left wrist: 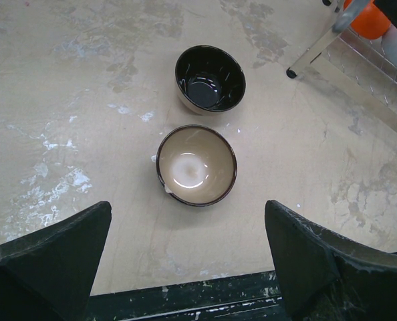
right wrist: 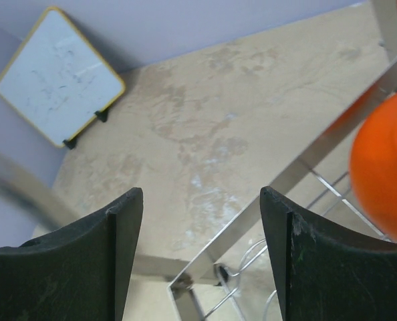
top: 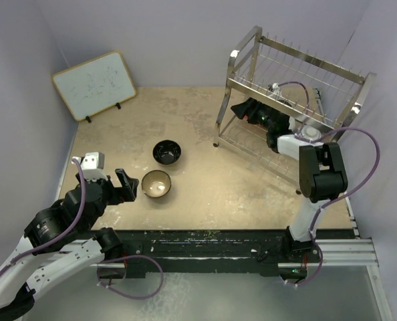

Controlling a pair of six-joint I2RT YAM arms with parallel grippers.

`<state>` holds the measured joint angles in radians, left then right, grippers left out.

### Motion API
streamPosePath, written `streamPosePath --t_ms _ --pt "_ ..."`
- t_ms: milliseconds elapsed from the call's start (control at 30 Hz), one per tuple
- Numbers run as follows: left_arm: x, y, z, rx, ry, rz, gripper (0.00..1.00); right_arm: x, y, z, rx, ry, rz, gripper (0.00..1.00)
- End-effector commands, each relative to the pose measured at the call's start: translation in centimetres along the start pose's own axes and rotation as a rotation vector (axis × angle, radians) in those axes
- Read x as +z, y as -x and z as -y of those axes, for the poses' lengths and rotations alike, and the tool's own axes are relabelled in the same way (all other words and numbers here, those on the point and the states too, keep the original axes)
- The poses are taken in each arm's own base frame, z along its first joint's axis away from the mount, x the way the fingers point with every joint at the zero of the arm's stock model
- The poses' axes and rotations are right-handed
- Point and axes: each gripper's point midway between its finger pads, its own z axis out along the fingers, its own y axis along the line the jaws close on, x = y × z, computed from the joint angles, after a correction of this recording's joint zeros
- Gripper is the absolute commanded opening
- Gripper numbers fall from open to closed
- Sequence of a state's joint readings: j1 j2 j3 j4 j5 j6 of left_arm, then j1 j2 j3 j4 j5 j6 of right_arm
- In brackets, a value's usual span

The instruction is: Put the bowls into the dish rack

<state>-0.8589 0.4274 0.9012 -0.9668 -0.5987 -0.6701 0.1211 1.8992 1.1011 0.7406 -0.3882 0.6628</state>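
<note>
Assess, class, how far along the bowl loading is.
Done: the bright orange-red bowl sits inside the silver wire dish rack. In hand: nothing; the right tool is open at the rack, the left tool open near the tan-brown bowl. Left: that and the glossy black bowl, on the table.

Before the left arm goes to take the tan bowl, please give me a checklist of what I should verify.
1. Left gripper open: ok.
2. Tan bowl upright and centred ahead of that gripper: ok.
3. Black bowl apart from the tan bowl: ok, but the gap is small.
4. Right gripper clear of the dish rack: not ok, it is at the lower tier beside the orange bowl.
5. Free place in the rack: ok.
</note>
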Motion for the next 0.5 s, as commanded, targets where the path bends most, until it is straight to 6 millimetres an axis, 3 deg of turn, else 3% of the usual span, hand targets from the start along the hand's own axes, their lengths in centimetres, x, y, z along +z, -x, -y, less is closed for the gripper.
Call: streamPosePath --t_ms 0,233,467 --pt "-0.1 0.6 0.3 -0.022 -0.009 0.023 0.99 -2.3 3.0 -5.0 -0.053 0.111 0.108 0.73" --pt "-0.2 0.7 0.2 -0.027 -0.012 0.026 0.99 -5.0 0.2 -4.0 0.026 0.06 0.111 0.73" --pt "-0.4 0.8 0.2 -0.034 -0.02 0.033 0.99 -8.5 -1.8 -6.1 0.051 0.122 0.094 0.73"
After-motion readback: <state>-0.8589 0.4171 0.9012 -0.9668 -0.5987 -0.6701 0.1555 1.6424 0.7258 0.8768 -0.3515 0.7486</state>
